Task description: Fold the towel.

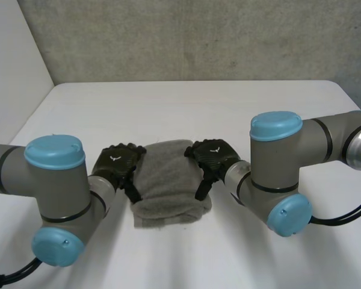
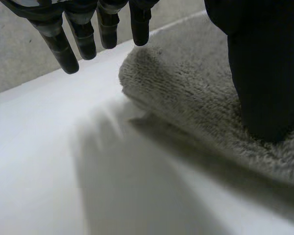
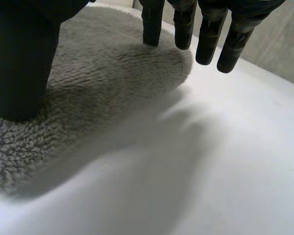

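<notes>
At the side edges of the head view, the left arm [image 1: 54, 180] and the right arm [image 1: 277, 156] are reaching in from nine and three o'clock, and I am watching both from the remote station. Between them the grey towel [image 1: 168, 180] is lying in a thick, folded block in the middle of the white table [image 1: 186, 102], its bulkier edge turned toward six o'clock.

The left hand [image 1: 117, 164] is sitting at the towel's nine o'clock side and the right hand [image 1: 212, 158] at its three o'clock side, each touching the cloth. In the left wrist view the left hand [image 2: 267, 73] is setting its thumb down on top of the towel [image 2: 196, 98], while its fingers [image 2: 59, 46] are hanging straight and apart, clear of the table beside a rounded corner of the towel. The right wrist view is showing the same on the other side: the right hand [image 3: 19, 58] is resting its thumb on the pile of the towel [image 3: 103, 83], and its fingers [image 3: 225, 44] are hanging straight above the towel's edge, clasping nothing. I cannot say for certain whether either thumb is pressing down or merely touching.

Toward twelve o'clock the table is running back to a grey wall [image 1: 186, 36].
</notes>
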`<state>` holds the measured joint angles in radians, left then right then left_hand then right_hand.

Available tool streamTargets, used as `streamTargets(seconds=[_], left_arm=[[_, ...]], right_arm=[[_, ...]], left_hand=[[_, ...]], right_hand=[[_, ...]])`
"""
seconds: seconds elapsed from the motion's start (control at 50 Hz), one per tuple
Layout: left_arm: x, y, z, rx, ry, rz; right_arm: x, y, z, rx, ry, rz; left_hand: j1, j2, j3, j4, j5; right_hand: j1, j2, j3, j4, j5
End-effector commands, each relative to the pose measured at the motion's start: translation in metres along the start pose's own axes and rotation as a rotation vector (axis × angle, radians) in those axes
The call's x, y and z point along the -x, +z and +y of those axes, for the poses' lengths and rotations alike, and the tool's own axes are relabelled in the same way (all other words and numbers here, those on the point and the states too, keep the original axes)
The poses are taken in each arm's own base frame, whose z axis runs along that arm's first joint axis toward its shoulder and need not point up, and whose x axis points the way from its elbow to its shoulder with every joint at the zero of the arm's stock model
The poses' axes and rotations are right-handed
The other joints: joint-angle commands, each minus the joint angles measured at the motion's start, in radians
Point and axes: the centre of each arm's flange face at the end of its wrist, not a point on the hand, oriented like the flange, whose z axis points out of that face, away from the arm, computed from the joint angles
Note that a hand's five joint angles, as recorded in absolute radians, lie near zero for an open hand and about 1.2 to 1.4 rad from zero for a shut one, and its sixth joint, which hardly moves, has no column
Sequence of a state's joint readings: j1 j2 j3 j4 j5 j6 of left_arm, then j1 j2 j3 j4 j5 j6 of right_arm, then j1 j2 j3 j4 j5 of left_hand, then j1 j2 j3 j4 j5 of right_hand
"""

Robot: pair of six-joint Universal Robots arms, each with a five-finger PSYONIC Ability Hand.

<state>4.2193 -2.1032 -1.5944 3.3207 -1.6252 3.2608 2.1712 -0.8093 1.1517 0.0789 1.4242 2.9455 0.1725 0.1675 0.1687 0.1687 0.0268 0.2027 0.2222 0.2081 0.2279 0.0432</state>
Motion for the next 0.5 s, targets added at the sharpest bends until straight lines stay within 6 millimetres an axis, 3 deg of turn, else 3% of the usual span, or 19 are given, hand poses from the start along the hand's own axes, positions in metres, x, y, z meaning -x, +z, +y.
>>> streamTargets(seconds=[0.02,0.06,0.12,0.16,0.18,0.22,0.28,0.32,0.34,0.38,0.5], left_arm=[[-0.003,-0.012,-0.021,-0.063,0.102,0.009],[-0.009,-0.023,-0.046,-0.145,0.094,0.024],[-0.015,-0.032,-0.064,-0.202,0.084,0.037],[-0.021,-0.049,-0.099,-0.296,0.052,0.056],[-0.021,-0.049,-0.099,-0.296,0.052,0.056],[-0.016,-0.064,-0.13,-0.348,0.007,0.056],[-0.011,-0.073,-0.147,-0.37,-0.016,0.051],[0.002,-0.094,-0.177,-0.395,-0.069,0.032],[0.002,-0.094,-0.177,-0.395,-0.069,0.032],[0.024,-0.106,-0.195,-0.382,-0.123,-0.01],[0.054,-0.118,-0.209,-0.358,-0.182,-0.079]], right_arm=[[-0.006,-0.021,-0.04,-0.102,-0.049,0.03],[-0.013,-0.04,-0.071,-0.19,-0.056,0.062],[-0.017,-0.051,-0.087,-0.236,-0.051,0.088],[-0.033,-0.075,-0.119,-0.338,-0.033,0.186],[-0.033,-0.075,-0.12,-0.338,-0.033,0.186],[-0.057,-0.1,-0.148,-0.443,-0.003,0.32],[-0.068,-0.114,-0.161,-0.492,0.008,0.386],[-0.087,-0.141,-0.179,-0.555,0.02,0.507],[-0.087,-0.141,-0.179,-0.555,0.02,0.508],[-0.102,-0.157,-0.184,-0.557,0.03,0.596],[-0.11,-0.163,-0.176,-0.479,0.036,0.612]], left_hand=[[0.018,0.022,0.021,0.021,-0.011],[0.023,0.028,0.027,0.027,-0.005],[0.023,0.028,0.027,0.027,-0.005],[0.02,0.025,0.024,0.024,-0.008],[0.02,0.025,0.024,0.024,-0.008],[0.018,0.023,0.021,0.021,-0.011],[0.015,0.02,0.018,0.018,-0.014],[0.009,0.014,0.013,0.013,-0.02],[0.009,0.014,0.012,0.013,-0.02],[0.002,0.007,0.006,0.006,-0.027],[0.002,0.007,0.006,0.006,-0.027]], right_hand=[[-0.028,-0.048,-0.034,-0.053,-0.043],[-0.028,-0.048,-0.034,-0.053,-0.043],[-0.028,-0.048,-0.034,-0.053,-0.043],[-0.028,-0.048,-0.034,-0.053,-0.043],[-0.028,-0.048,-0.034,-0.053,-0.043],[-0.028,-0.048,-0.034,-0.053,-0.043],[-0.028,-0.048,-0.034,-0.053,-0.043],[-0.028,-0.048,-0.034,-0.053,-0.043],[-0.028,-0.048,-0.034,-0.053,-0.043],[-0.028,-0.048,-0.034,-0.053,-0.043],[-0.028,-0.048,-0.034,-0.053,-0.043]])
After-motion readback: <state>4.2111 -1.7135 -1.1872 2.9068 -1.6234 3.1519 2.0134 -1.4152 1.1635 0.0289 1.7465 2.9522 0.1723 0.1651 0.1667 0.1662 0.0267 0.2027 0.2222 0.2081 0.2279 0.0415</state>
